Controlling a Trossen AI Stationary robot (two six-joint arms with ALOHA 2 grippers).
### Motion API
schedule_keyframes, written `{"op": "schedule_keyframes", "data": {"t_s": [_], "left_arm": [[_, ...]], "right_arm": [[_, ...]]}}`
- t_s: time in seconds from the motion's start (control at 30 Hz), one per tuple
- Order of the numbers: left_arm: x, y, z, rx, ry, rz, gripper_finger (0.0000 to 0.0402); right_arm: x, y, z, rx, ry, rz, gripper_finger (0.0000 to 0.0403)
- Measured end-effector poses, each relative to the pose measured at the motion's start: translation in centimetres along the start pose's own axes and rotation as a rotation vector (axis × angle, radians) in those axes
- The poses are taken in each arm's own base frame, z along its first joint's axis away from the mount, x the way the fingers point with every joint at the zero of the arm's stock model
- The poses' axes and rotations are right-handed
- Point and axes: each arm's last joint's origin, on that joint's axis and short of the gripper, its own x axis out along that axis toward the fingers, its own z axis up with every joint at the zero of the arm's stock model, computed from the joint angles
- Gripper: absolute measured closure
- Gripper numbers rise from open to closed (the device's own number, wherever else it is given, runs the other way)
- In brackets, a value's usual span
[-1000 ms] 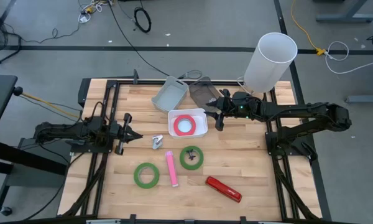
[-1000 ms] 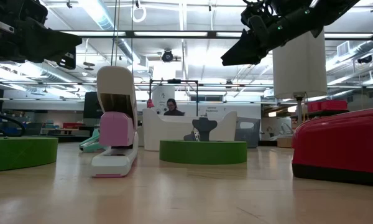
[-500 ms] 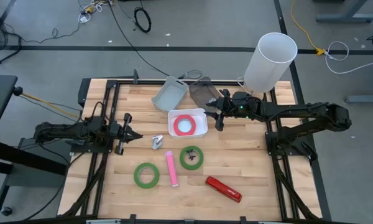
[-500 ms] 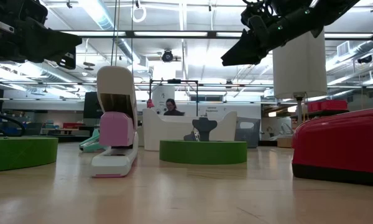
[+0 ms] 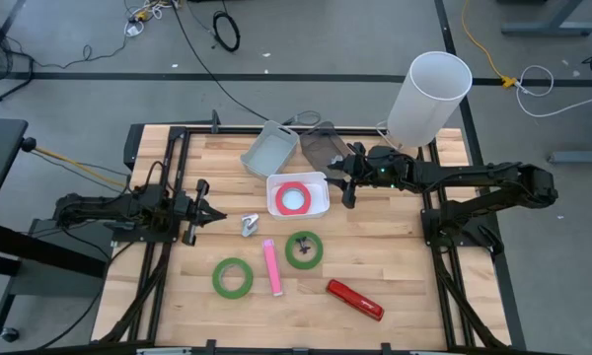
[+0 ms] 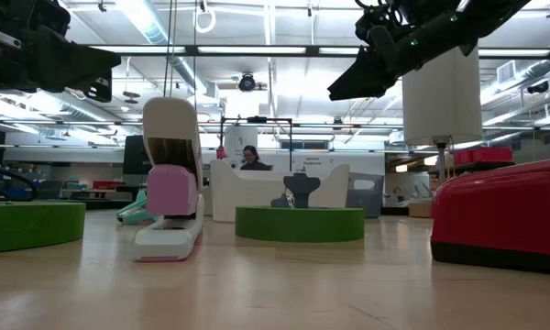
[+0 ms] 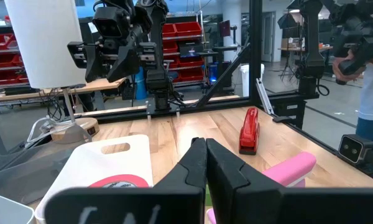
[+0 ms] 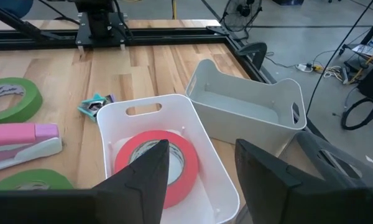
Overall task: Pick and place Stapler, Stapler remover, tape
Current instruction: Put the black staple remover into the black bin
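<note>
Right wrist view: right gripper (image 8: 199,168) fingers partly hide the red tape (image 8: 154,163).

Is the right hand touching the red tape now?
Apart. The right wrist view shows the red tape flat in the white bin, with the open right hand above it.

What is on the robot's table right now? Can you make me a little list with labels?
red tape: lying in the white bin
green tapes: two, one left of the pink stapler, one right of it
red stapler: on the table near the front edge
grey bin: tipped, behind the white bin
left gripper: shut, holding nothing
right gripper: open, beside the white bin
</note>
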Motion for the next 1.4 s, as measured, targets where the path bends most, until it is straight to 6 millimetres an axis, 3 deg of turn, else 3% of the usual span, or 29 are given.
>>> {"op": "schedule_keyframes", "data": {"t_s": [1.4], "left_arm": [[0.0,0.0,0.0,0.0,0.0,0.0,0.0394]], "right_arm": [[-0.2,0.06,0.24,-0.049,-0.019,-0.001,0.0218]]}}
